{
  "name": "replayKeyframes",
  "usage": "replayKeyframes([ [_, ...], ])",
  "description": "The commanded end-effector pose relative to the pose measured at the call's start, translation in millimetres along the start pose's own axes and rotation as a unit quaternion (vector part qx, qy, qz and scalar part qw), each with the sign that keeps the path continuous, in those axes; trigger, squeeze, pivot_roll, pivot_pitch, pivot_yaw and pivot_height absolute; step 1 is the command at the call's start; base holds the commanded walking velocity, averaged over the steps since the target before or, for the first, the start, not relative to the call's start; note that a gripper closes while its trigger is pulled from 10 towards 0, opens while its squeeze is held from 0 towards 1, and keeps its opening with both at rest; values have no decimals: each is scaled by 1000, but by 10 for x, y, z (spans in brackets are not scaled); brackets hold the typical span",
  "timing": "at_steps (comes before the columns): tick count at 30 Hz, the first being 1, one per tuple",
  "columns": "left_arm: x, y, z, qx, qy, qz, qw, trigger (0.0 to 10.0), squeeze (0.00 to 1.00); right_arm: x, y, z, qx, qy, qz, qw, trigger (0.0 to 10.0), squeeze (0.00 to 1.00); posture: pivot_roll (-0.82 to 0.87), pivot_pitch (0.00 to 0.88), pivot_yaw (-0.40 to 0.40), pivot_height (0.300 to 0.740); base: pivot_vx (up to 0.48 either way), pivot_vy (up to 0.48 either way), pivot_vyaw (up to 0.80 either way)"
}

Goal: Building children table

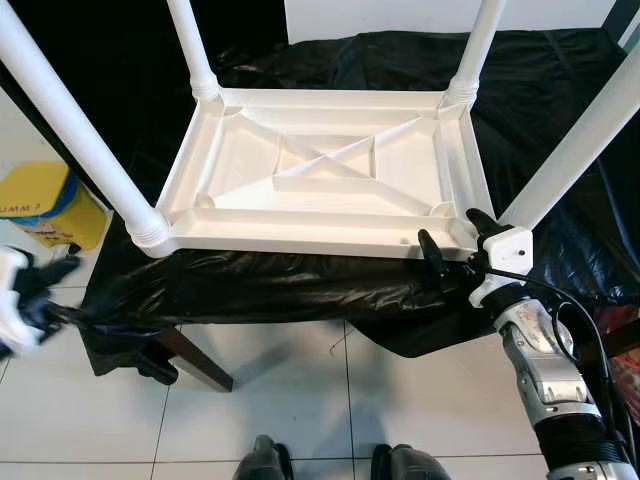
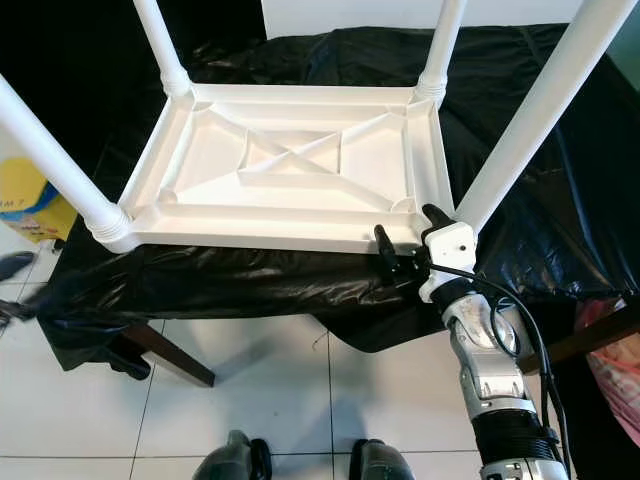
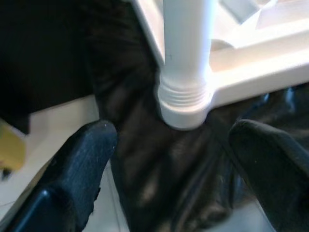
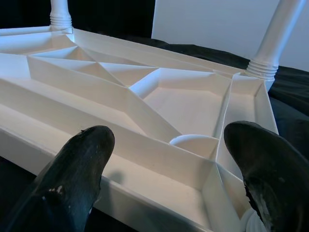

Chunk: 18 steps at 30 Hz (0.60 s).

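Observation:
A white plastic children's table [image 1: 320,215] lies upside down on a black sheet [image 1: 250,285], its ribbed underside facing up. Four white legs stand up from its corners; the near-left leg [image 1: 70,130] ends in a ribbed collar [image 3: 183,99]. The near-right leg [image 1: 575,145] comes down right beside my right gripper [image 1: 455,238]. That gripper is open, its black fingers [image 4: 72,169] spread at the table's near-right corner with the rim between them. My left gripper [image 1: 45,290], blurred, is low on the left, open, a short way from the near-left leg's collar.
The black sheet covers a low wooden table whose leg [image 1: 195,362] shows below. A yellow container [image 1: 40,205] stands on the white tiled floor at the left. A white board [image 1: 440,15] leans at the back. Something pink [image 2: 615,375] sits at the right. My feet [image 1: 265,462] are below.

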State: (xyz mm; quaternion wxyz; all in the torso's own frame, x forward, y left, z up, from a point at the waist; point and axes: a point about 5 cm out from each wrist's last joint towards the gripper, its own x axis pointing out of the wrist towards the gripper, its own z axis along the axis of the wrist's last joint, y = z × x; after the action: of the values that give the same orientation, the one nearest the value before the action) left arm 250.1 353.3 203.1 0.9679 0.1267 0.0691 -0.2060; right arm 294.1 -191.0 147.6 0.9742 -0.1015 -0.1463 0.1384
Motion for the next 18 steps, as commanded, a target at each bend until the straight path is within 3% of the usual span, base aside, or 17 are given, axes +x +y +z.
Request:
replayKeyframes([
  [1, -14, 126, -61, 11, 19, 22, 1000, 10000, 0, -83, -101, -103, -2, 27, -16, 1000, 10000, 0, 42, 174, 32, 740, 0, 0, 0],
  [4, 38, 344, -27, 40, 19, 96, 994, 10000, 0, -81, -86, -113, -1, 29, -8, 1000, 10000, 0, 36, 174, 30, 740, 0, 0, 0],
  [9, 109, 447, 30, 34, 4, 131, 991, 10000, 0, -88, -21, -117, 4, 29, 7, 1000, 10000, 0, 19, 174, 25, 740, 0, 0, 0],
  [11, 326, 571, 181, 19, -33, 188, 981, 10000, 0, -140, 173, -139, 21, 35, 46, 998, 10000, 0, 6, 175, 21, 740, 0, 0, 0],
  [13, 472, 595, 275, 4, -53, 212, 976, 10000, 0, -172, 268, -155, 30, 39, 64, 997, 10000, 0, -4, 176, 18, 740, 0, 0, 0],
  [17, 594, 600, 363, -5, -69, 233, 970, 10000, 0, -193, 324, -160, 37, 41, 75, 996, 10000, 0, -13, 176, 16, 740, 0, 0, 0],
  [18, 649, 595, 416, -25, -88, 236, 968, 10000, 0, -208, 352, -160, 40, 43, 79, 995, 10000, 0, -20, 177, 16, 740, 0, 0, 0],
])
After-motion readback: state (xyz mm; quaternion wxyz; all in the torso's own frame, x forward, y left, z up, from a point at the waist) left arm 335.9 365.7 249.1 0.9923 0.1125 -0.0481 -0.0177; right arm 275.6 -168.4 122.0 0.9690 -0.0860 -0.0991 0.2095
